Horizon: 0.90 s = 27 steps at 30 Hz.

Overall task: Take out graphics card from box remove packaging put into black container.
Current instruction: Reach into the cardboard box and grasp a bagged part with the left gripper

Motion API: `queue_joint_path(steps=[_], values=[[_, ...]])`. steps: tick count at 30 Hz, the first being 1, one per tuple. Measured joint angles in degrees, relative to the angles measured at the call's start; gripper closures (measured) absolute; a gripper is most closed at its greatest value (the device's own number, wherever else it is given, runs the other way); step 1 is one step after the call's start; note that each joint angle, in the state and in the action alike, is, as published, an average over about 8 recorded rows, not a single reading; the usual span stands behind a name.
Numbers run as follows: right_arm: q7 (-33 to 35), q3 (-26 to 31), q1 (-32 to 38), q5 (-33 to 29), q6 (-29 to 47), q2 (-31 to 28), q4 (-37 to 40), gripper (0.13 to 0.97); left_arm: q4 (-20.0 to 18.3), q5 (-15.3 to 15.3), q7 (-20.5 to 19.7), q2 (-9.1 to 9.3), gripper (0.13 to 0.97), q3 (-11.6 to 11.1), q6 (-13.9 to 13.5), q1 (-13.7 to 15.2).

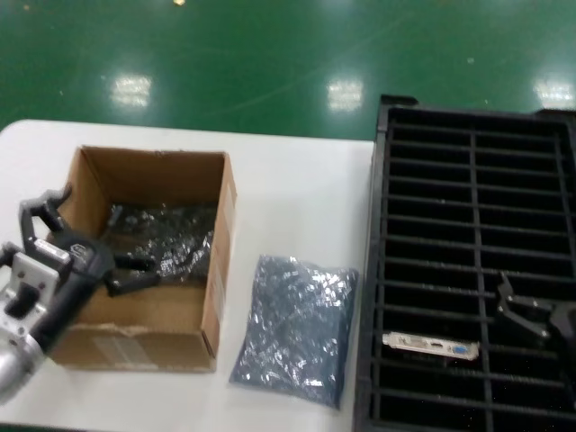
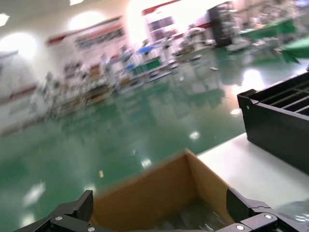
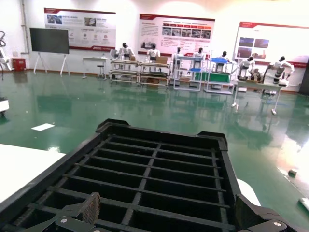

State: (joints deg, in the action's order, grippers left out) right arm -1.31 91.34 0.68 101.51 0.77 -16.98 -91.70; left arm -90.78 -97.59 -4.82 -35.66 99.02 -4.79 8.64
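At the far left, the left claw point(image 1: 90, 236) hangs released over the near-left part of the brown corrugated cardboard box point(image 1: 144, 310), its black fingers spread wide above a crinkly silvery-grey anti-static bag point(image 1: 166, 236) lying on the box floor. Whether a card is inside that bag cannot be told. The likely trouble here is a finger catching the box wall, or the slippery film sliding out of a shallow pinch and dragging the light box across the white bench point(image 1: 297, 189).

Just right of the box, a second crinkly silvery bag point(image 1: 295, 328) lies flat on the bench, well clear of both claws.

Further right, the black ribbed plastic container point(image 1: 472, 153) holds a graphics card point(image 1: 430, 346), silver bracket up, in a near slot. The right claw point(image 1: 531, 317) hovers released beside it; a careless sweep could knock the card askew.
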Motion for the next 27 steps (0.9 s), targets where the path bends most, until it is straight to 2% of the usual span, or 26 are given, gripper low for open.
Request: queue_joint_path(steps=[2,4,6,9,11,14,19,21,24,27], values=[[0.00,0.00,0.00,0.00,0.00,0.00,0.00,0.129,1.43,3.44,-0.91,-2.87,0.132,1.09,-2.70,3.47],[0.00,0.00,0.00,0.00,0.00,0.00,0.00,0.129,3.49,7.45,-1.33,-4.86,0.132,2.35,-5.89,7.44],[0.00,0.00,0.00,0.00,0.00,0.00,0.00,0.129,6.30,11.64,-1.05,-5.87,0.132,3.95,-9.31,11.86],[0.00,0.00,0.00,0.00,0.00,0.00,0.00,0.129,12.13,17.67,0.85,-5.72,0.132,7.21,-14.46,18.76],[0.00,0.00,0.00,0.00,0.00,0.00,0.00,0.129,16.93,21.36,2.65,-4.63,0.132,9.70,-17.61,23.33],[0.00,0.00,0.00,0.00,0.00,0.00,0.00,0.129,25.12,26.71,5.43,-2.00,0.132,13.40,-21.32,29.84],[0.00,0.00,0.00,0.00,0.00,0.00,0.00,0.129,39.25,33.20,10.35,3.46,0.132,18.04,-23.97,38.97],[0.00,0.00,0.00,0.00,0.00,0.00,0.00,0.129,44.80,34.32,12.99,5.61,0.132,19.28,-24.37,42.03],[0.00,0.00,0.00,0.00,0.00,0.00,0.00,0.129,52.62,34.43,17.61,8.51,0.132,20.55,-25.26,46.09],[0.00,0.00,0.00,0.00,0.00,0.00,0.00,0.129,58.48,33.89,21.43,10.55,0.132,21.37,-26.84,49.07]])
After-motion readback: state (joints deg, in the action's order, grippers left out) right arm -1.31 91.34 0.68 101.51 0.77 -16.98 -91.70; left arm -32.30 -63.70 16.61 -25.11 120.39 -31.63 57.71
